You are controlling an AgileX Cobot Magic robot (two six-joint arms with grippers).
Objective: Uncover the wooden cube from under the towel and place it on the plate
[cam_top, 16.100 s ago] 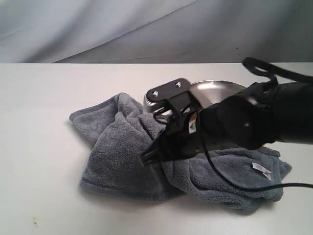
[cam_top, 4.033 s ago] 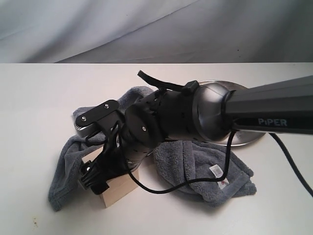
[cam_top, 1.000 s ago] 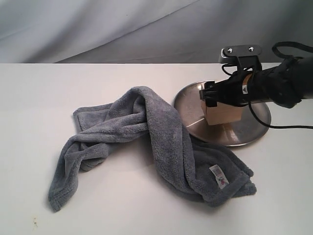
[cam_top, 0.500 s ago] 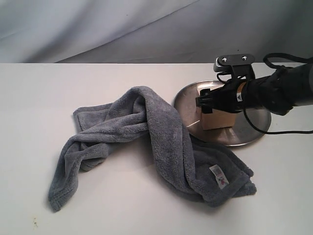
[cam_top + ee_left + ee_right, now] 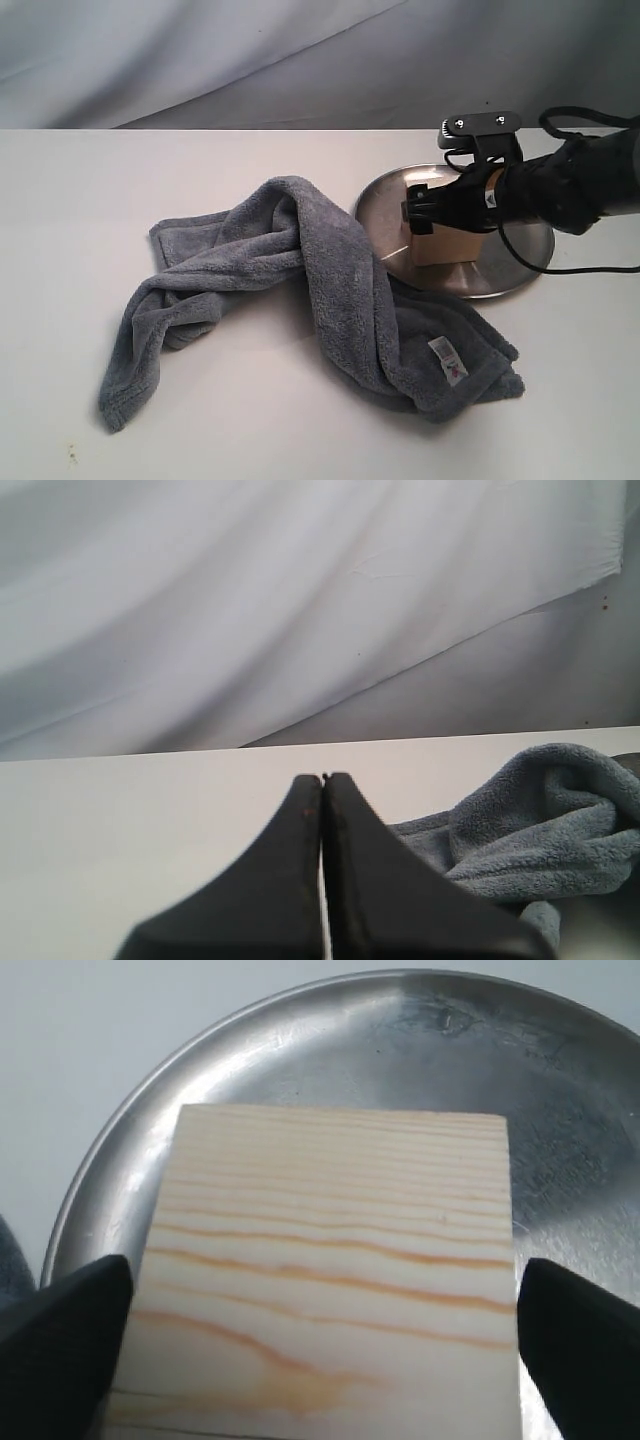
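Observation:
The wooden cube point(image 5: 447, 243) sits on the silver plate point(image 5: 520, 255), near the rim on the towel's side. My right gripper point(image 5: 418, 210) is opening around the cube. In the right wrist view the black fingertips point(image 5: 90, 1310) are on both sides of the grained cube point(image 5: 330, 1210) above the plate point(image 5: 560, 1110). The blue-grey towel point(image 5: 330, 270) lies crumpled on the table left of the plate, one fold lapping the plate's rim. My left gripper point(image 5: 323, 778) is shut and empty, with the towel point(image 5: 540, 820) beside it. This gripper does not show in the exterior view.
The towel's white label point(image 5: 447, 360) faces up near its front right corner. White tabletop point(image 5: 120, 180) surrounds the towel and plate. A grey cloth backdrop point(image 5: 300, 60) hangs behind the table's far edge. The right arm's cable point(image 5: 590, 262) trails over the plate's right side.
The right gripper came down a little and away from the towel with the cube, bringing the cube to rest on the plate. The towel has moved.

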